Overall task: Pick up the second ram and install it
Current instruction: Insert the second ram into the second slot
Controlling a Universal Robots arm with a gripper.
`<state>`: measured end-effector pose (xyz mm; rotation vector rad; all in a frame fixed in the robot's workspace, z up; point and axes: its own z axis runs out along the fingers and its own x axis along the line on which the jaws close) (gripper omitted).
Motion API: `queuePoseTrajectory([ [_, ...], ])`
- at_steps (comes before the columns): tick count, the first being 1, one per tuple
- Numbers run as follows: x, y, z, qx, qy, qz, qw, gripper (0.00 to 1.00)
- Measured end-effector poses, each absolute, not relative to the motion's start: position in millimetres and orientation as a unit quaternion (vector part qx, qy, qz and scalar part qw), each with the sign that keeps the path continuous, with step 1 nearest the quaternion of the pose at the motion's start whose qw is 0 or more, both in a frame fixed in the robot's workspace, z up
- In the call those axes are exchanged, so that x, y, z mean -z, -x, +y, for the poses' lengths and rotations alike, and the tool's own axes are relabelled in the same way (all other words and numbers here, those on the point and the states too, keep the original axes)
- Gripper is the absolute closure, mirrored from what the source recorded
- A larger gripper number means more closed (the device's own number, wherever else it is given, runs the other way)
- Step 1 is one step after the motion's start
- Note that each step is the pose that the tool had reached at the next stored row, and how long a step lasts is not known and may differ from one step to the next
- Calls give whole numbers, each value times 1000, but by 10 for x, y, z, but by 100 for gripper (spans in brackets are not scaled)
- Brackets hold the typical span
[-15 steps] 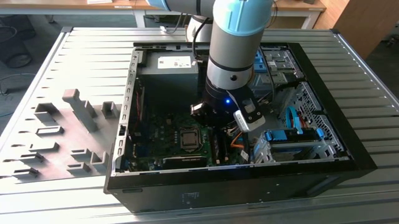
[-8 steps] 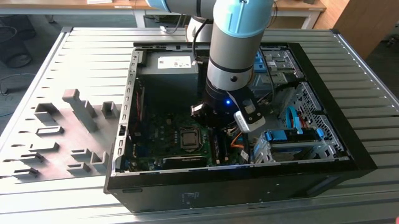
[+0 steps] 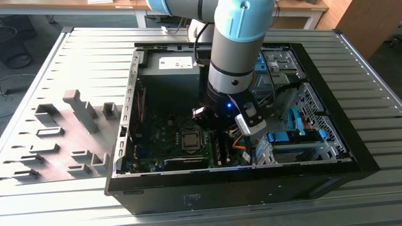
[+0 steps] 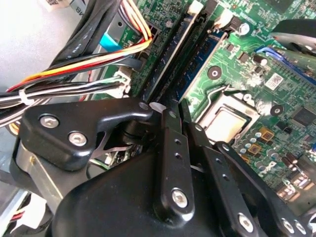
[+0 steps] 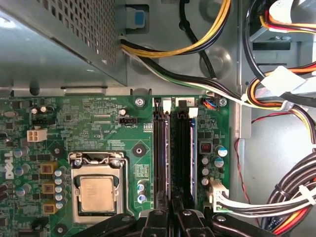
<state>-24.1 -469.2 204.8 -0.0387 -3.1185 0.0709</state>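
My gripper [image 3: 217, 128] is down inside the open computer case [image 3: 314, 84], over the memory slots beside the processor [image 3: 189, 140]. In both wrist views its two black fingers [image 5: 156, 219] stand close together, shut on the second ram [image 5: 168, 148]. This thin dark stick stands on edge along the slot nearest the processor [image 5: 96, 192]. In the second wrist view the gripper [image 4: 183, 116] pinches the near end of the stick [image 4: 170, 54]. A similar dark stick [image 5: 185, 148] sits in the neighbouring slot. How deep the held stick sits in its slot I cannot tell.
Bundles of coloured power cables [image 5: 276, 197] run close beside the slots. The grey power supply box [image 5: 59, 44] is past the board's far edge. Grey slotted holder blocks [image 3: 69, 132] stand on the metal table at the exterior view's left. Blue drive brackets [image 3: 295, 139] fill the case's right side.
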Motion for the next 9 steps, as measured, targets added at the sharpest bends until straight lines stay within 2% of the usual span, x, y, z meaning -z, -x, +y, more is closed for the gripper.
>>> queuePoseTrajectory([
  [9,-2033,240,-4690,-22,12,-1000,11,85],
])
